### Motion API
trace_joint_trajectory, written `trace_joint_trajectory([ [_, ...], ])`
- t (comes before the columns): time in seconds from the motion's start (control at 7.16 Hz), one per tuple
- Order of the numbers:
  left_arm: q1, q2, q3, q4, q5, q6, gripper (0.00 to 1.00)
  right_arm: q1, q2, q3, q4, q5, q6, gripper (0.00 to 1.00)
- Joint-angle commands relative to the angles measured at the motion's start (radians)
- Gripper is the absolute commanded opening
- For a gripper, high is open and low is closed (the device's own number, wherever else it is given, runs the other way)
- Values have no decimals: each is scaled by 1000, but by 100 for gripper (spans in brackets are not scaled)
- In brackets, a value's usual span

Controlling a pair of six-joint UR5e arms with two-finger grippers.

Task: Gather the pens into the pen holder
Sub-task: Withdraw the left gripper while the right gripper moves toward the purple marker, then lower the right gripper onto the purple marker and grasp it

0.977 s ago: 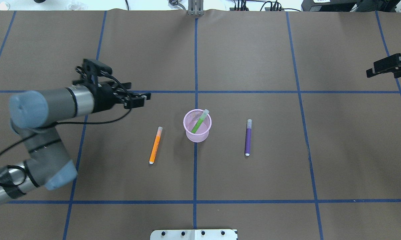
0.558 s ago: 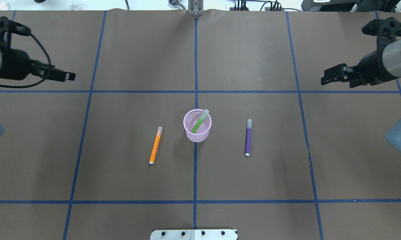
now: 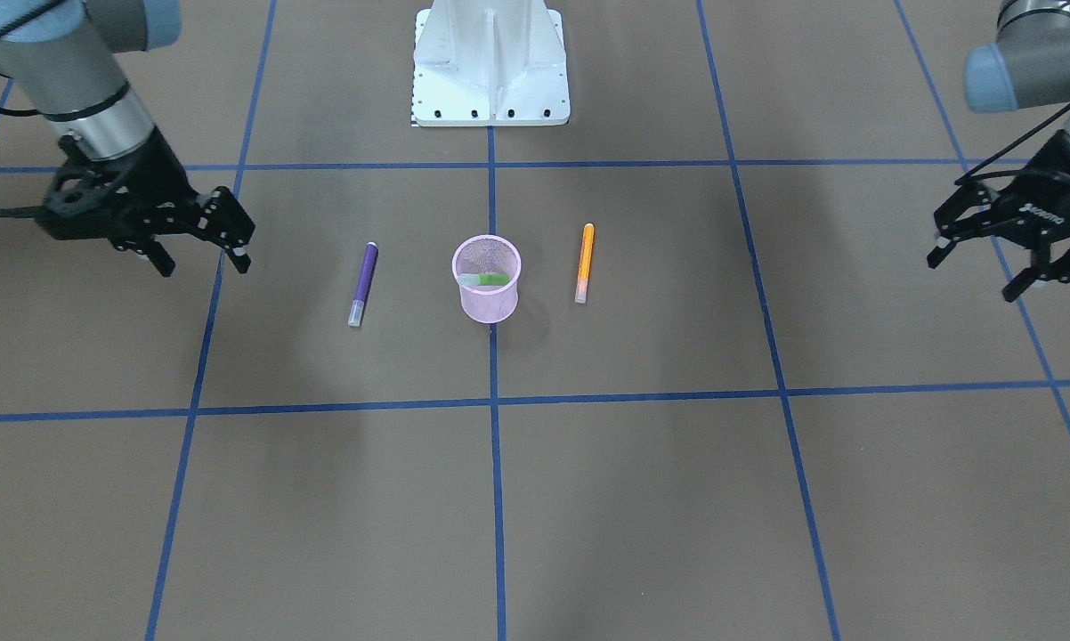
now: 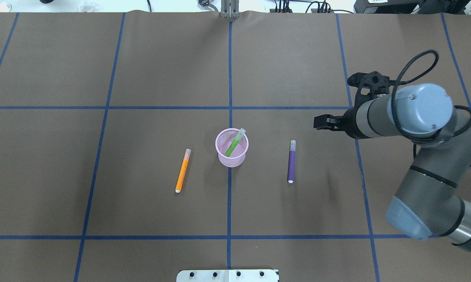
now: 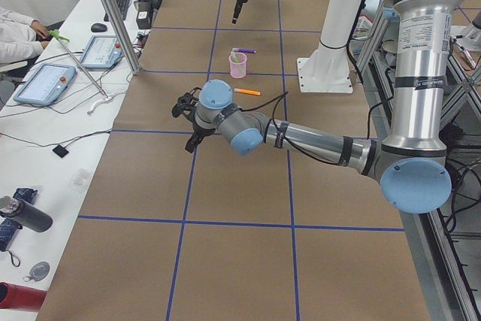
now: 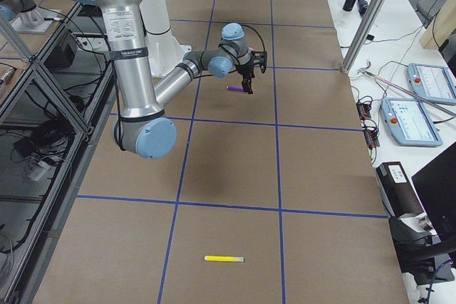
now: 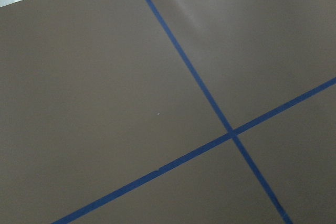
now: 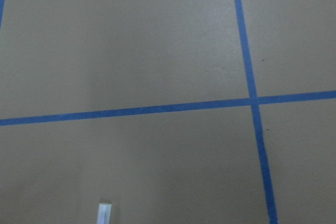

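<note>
The pink mesh pen holder (image 4: 231, 160) (image 3: 489, 303) stands upright at the table's middle. The green pen (image 4: 232, 147) (image 3: 490, 279) leans inside it, cap up. The orange pen (image 4: 182, 171) (image 3: 585, 258) lies flat on its left and the purple pen (image 4: 291, 162) (image 3: 365, 278) lies flat on its right. My right gripper (image 4: 319, 122) (image 3: 201, 258) is open and empty, in the air beyond and to the right of the purple pen. A pale pen cap (image 8: 104, 213) shows at the bottom edge of the right wrist view. My left gripper (image 3: 971, 278) is open and empty, far out on the left, outside the overhead view.
The robot's white base plate (image 3: 490, 80) (image 4: 227, 275) is at the near table edge. A yellow-green stick (image 6: 224, 258) lies on the table's right end. Blue tape lines (image 4: 229, 107) grid the brown table cover. Desks with tablets (image 5: 45, 80) flank the far side.
My left arm has pulled back leftwards out of the overhead view. My right arm has swung in from the right edge towards the purple pen. The pens and holder have not moved.
</note>
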Motion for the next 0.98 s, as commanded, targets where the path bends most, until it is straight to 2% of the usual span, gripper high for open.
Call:
trace_joint_trajectory([
  [0.0,-91,46,-10,71,-31,75,100,-62,77,-98,4,-62,22,100],
  [0.14,-94,51,-22,69,-30,75,100,-79,83,-114,4,-63,33,100],
  [0.42,-95,90,-77,66,-21,75,100,-131,100,-152,4,-140,76,95],
  [0.84,-95,123,-114,60,-18,76,100,-168,145,-201,3,-143,162,65],
])
